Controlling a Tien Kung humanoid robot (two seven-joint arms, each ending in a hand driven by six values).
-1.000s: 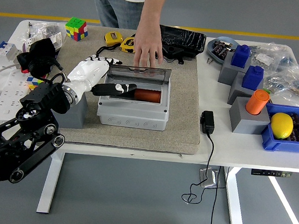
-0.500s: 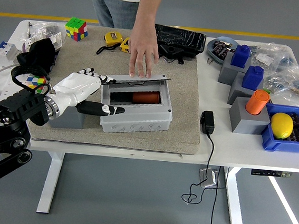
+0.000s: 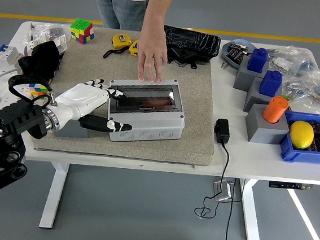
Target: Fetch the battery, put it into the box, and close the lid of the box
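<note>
From the head camera I see the gray box sitting on the tan mat that covers the middle of the white surface, with its smoky see-through lid lying down flat over the opening. Through that lid I can make out the battery, a reddish-orange cylinder lying on its side inside the box toward the right. My left hand is at the box's left end, fingers spread and relaxed, gripping nothing; the upper fingertips rest at the lid's left corner and the thumb lies along the box's front left wall. I cannot see my right hand anywhere in this view. A person stands at the far side, and the person's hand reaches down with its fingertips on the mat at the box's back edge, around the lid's hinge side. Behind the hand lie yellow tape measures and a black bag. A colour cube sits at the far left corner of the mat, and another cube shows beside my forearm, near a white power strip. To the right, well apart from the box, are gray blocks carrying blue pieces and an orange cup, plus a blue bin holding a yellow lemon. A black adapter lies at the mat's right edge.
</note>
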